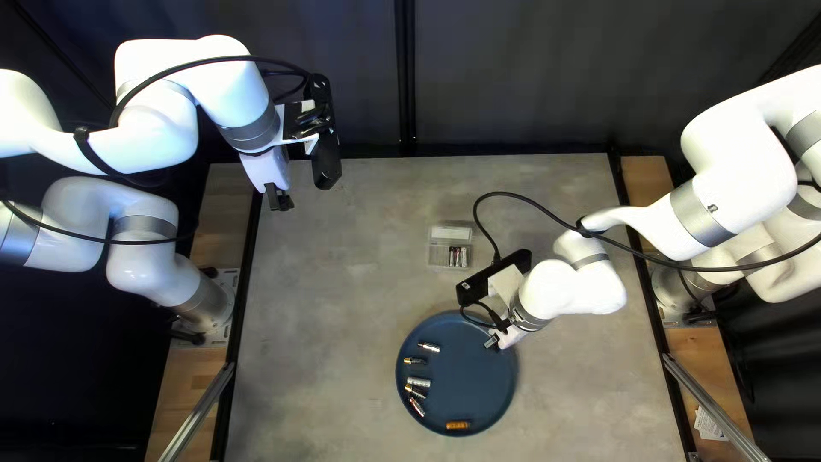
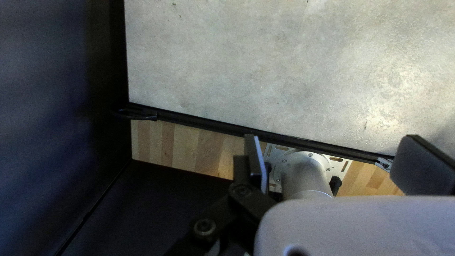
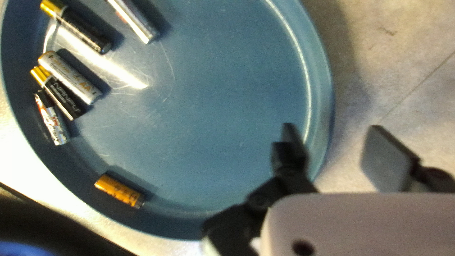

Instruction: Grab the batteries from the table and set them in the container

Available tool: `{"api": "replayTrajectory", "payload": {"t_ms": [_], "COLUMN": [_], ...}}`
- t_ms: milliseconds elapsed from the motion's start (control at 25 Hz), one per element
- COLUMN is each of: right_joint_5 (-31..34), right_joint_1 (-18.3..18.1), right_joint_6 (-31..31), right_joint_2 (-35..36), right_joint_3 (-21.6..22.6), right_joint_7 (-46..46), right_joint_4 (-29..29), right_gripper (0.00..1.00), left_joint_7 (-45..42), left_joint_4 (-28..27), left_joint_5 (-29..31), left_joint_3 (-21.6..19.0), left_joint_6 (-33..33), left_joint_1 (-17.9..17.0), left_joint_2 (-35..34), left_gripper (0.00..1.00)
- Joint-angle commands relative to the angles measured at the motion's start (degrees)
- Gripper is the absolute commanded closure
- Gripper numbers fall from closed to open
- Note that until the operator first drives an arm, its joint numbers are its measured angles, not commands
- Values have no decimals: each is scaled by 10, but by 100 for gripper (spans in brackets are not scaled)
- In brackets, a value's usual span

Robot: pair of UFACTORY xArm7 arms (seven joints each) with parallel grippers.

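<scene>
Several batteries lie on a round blue plate in the top left view, among them a silver battery (image 1: 418, 382) and an orange battery (image 1: 457, 425). A clear container (image 1: 451, 247) beyond the plate holds several batteries. My right gripper (image 1: 493, 342) is over the plate's right edge; in the right wrist view my right gripper (image 3: 334, 142) stands open above the rim, nothing between its fingers, with the orange battery (image 3: 119, 190) off to one side. My left gripper (image 1: 279, 201), high at the table's far left, also shows as an open, empty left gripper (image 2: 327, 161) in its wrist view.
The blue plate (image 1: 505, 398) rests near the table's near edge. My right arm (image 1: 556, 287) reaches in across the table's right half, its cable looping close to the container. Metal rails (image 1: 198, 412) run beside the table's near corners. A dark curtain (image 1: 530, 77) hangs behind.
</scene>
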State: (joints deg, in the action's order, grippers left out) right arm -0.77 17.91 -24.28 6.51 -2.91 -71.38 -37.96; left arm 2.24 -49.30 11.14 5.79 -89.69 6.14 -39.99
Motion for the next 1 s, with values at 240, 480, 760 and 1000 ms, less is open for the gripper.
{"api": "replayTrajectory", "payload": {"t_ms": [240,480,760,1000], "right_joint_5": [-3,-34,-79,-89], "right_joint_1": [-33,-54,-68,-85], "right_joint_6": [-82,-82,-44,-42], "right_joint_2": [-4,12,31,65], "right_joint_3": [-11,-8,13,17], "right_joint_7": [180,300,411,472], "right_joint_4": [-44,-59,-58,-82], "right_gripper": [0,0,0,0], "left_joint_7": [0,0,0,0], "left_joint_4": [0,0,0,0], "left_joint_5": [0,0,0,0], "left_joint_3": [0,0,0,0], "left_joint_6": [0,0,0,0], "left_joint_1": [0,0,0,0], "left_joint_2": [0,0,0,0], "left_gripper": [0,0,0,0]}}
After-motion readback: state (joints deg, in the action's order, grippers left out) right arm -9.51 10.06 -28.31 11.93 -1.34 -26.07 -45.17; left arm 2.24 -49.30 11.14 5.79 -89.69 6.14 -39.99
